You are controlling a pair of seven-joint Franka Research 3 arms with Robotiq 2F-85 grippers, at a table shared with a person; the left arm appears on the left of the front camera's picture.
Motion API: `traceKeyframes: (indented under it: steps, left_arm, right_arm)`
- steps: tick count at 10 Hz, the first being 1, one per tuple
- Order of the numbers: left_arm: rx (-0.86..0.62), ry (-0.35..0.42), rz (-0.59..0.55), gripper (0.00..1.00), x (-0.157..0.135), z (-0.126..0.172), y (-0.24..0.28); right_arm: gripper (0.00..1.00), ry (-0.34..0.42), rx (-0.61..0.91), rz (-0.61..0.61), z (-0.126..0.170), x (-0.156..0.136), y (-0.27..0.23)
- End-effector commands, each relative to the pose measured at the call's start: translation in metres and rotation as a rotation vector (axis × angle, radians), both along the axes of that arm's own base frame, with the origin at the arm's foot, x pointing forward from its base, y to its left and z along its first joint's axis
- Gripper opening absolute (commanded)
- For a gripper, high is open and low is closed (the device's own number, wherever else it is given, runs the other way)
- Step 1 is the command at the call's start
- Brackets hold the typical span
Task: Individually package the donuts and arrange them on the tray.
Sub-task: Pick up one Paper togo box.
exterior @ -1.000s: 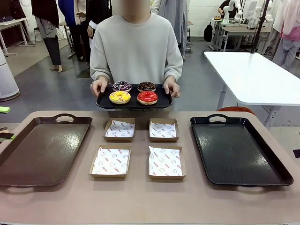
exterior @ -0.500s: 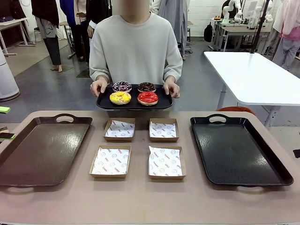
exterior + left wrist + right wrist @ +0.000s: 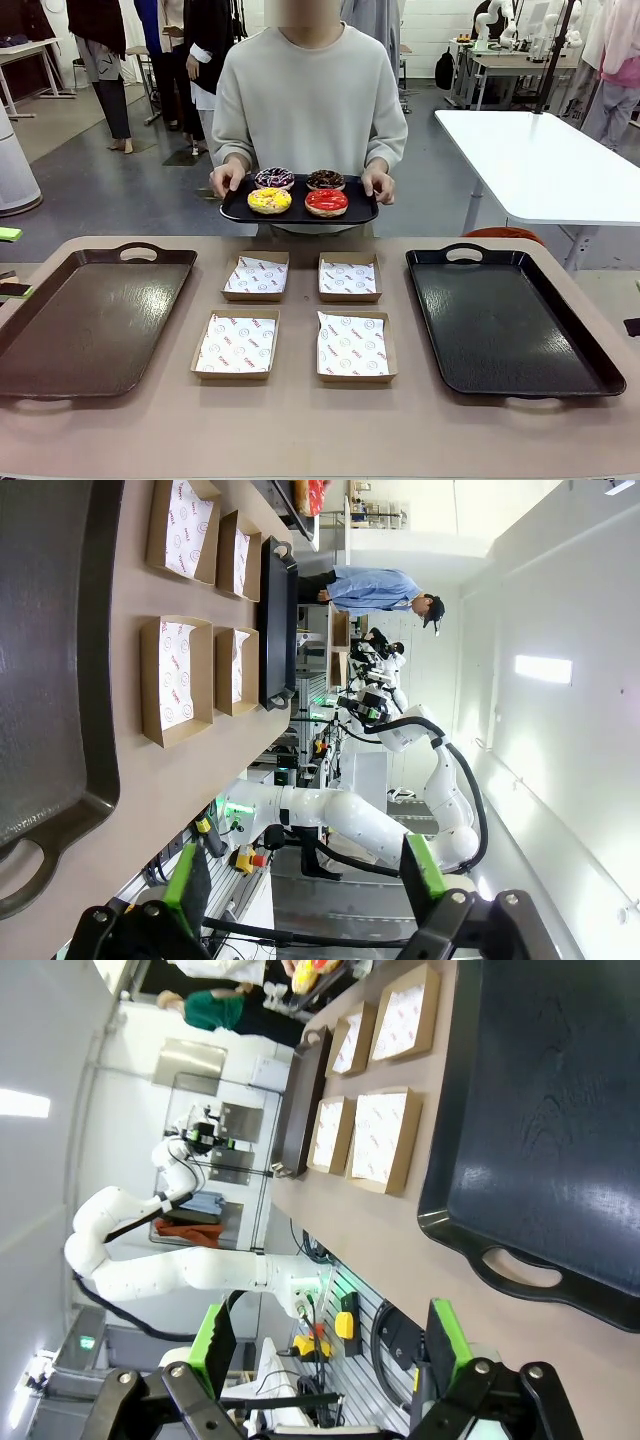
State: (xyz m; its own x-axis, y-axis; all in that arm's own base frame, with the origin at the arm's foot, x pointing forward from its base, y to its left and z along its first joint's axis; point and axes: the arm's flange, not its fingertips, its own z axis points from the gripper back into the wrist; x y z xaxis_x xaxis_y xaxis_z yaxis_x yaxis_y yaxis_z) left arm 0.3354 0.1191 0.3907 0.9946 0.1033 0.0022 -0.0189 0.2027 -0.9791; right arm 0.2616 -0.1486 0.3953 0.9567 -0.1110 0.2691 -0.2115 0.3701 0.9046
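Donuts rest on held tray; print on boxes unreadable.

The front camera stands over the near edge of the tan tabletop and faces across it toward a person in a pale sweater at upper centre. Each wrist camera hangs off one table end, rolled sideways, and looks past the left gripper or right gripper at the bottom edge. All three views share the four shallow brown cardboard boxes lined with printed white paper.

I'm working in a robotics lab: a white arm mounted beside my desk, a red stop button below, white worktable, grey floor.
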Motion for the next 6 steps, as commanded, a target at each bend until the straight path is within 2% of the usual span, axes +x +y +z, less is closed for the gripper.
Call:
traceKeyframes:
  steps: [1, 3, 6]
  left_arm:
    - [-0.014, -0.006, 0.002, 1.00, -0.001, 0.000, 0.001]
    - [-0.014, -0.006, 0.002, 1.00, -0.001, 0.000, 0.001]
    - [-0.014, -0.006, 0.002, 1.00, -0.001, 0.000, 0.001]
  right_arm:
    - [1.00, 0.064, -0.077, 0.020, 0.022, 0.039, 0.043]
    - [1.00, 0.144, -0.205, 0.058, 0.051, 0.083, 0.104]
    - [1.00, 0.204, -0.570, 0.117, 0.094, 0.119, 0.202]
